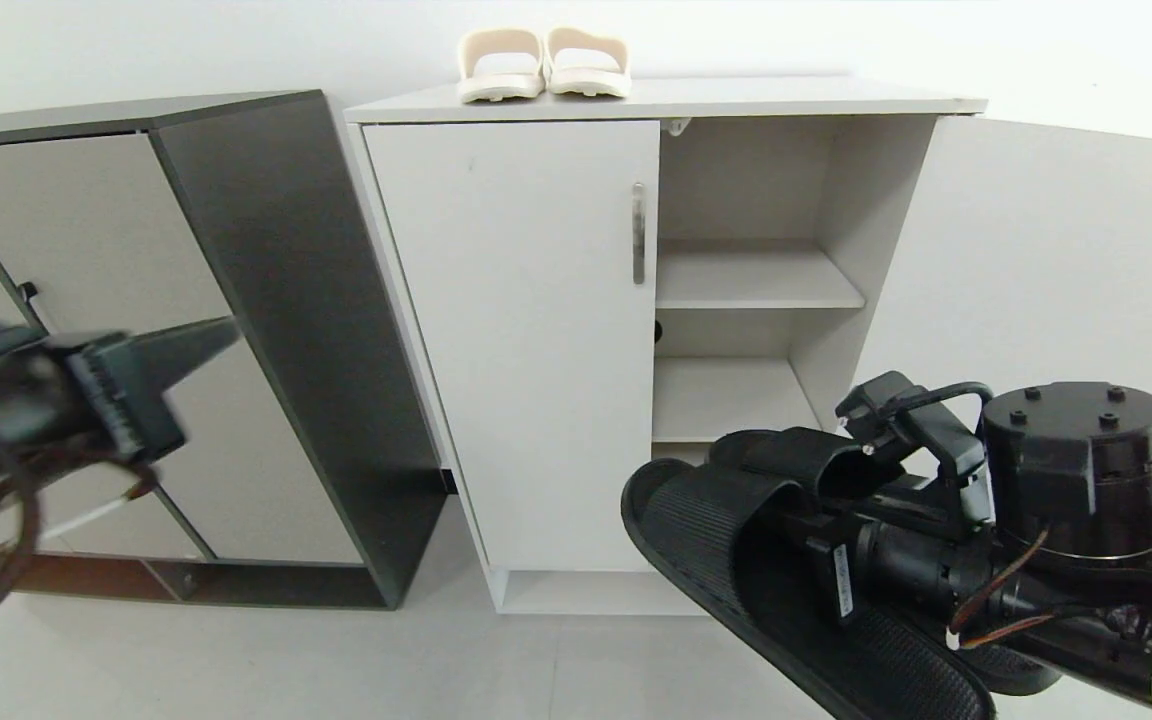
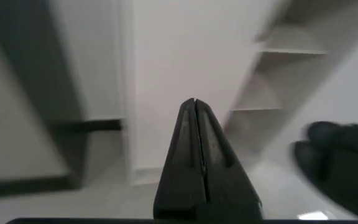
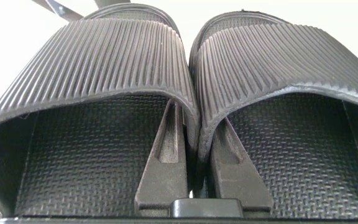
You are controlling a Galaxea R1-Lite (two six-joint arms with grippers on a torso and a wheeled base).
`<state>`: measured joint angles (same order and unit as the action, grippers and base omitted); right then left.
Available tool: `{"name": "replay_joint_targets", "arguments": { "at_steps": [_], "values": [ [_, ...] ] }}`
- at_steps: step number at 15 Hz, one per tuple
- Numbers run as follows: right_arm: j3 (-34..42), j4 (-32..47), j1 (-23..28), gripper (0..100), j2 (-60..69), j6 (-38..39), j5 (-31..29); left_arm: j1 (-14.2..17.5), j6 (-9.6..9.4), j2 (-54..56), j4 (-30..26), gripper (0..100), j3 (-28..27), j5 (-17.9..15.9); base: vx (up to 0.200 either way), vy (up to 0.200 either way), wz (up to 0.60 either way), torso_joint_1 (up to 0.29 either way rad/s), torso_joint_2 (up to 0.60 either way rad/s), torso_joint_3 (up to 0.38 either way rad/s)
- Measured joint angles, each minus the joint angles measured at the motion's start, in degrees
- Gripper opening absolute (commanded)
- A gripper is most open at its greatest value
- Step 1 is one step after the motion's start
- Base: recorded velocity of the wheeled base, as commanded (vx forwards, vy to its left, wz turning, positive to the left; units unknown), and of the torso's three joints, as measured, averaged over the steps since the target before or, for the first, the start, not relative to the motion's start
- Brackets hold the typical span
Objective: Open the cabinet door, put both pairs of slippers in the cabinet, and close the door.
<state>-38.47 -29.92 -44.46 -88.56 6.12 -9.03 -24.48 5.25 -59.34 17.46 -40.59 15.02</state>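
Two slipper pairs, two cabinets. Far left, the left claw [image 2: 194,112] has its black tapered fingers pressed together, holding nothing, in open air before the dark grey cabinet. On the white laminate cabinet [image 1: 736,97], the left door [image 1: 516,340] is shut with its slim metal bar handle [image 1: 638,232] at the edge. The right door [image 1: 1036,260] is swung wide, exposing two white shelves [image 1: 751,280]. The cream moulded slippers [image 1: 544,63] sit side by side on the cabinet top. The black ribbed rubber slippers [image 1: 736,520] are held tilted before the open compartment. The right claw [image 3: 194,118] pinches their adjoining straps, one finger inside each.
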Motion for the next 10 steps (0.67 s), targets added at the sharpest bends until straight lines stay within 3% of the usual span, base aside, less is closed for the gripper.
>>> {"name": "replay_joint_targets", "arguments": {
  "at_steps": [2, 5, 6, 7, 8, 10],
  "values": [
    [-0.09, -0.02, 0.20, 0, -0.62, -0.32, -0.10, 9.65, -0.61, 13.23, -1.87, 0, 11.02, 3.04, 0.000, 0.000, 0.00, 0.000, 0.00, 0.000],
    [0.46, -0.11, 0.26, 0, -0.90, -0.66, -0.22, 20.26, -1.13, 31.15, -3.32, 0, 28.53, 5.01, 0.000, 0.000, 0.00, 0.000, 0.00, 0.000],
    [0.57, -0.29, 0.17, 0, -0.93, -0.66, -0.16, 22.48, -1.45, 35.84, -4.41, 0, 32.91, 4.79, 0.000, 0.000, 0.00, 0.000, 0.00, 0.000],
    [0.77, -0.35, 0.15, 0, -0.93, -0.66, -0.11, 24.08, -2.28, 41.33, -6.62, 0, 36.35, 2.93, 0.000, 0.000, 0.00, 0.000, 0.00, 0.000],
    [0.88, -0.33, 0.23, 0, -0.93, -0.65, -0.10, 24.53, -4.52, 46.59, -10.07, 0, 38.21, -1.37, 0.000, 0.000, 0.00, 0.000, 0.00, 0.000],
    [1.07, -0.60, -0.02, 0, -0.94, -0.60, 0.01, 24.58, -8.53, 53.57, -15.65, 0, 39.83, -13.14, 0.000, 0.000, 0.00, 0.000, 0.00, 0.000]
  ]
}}
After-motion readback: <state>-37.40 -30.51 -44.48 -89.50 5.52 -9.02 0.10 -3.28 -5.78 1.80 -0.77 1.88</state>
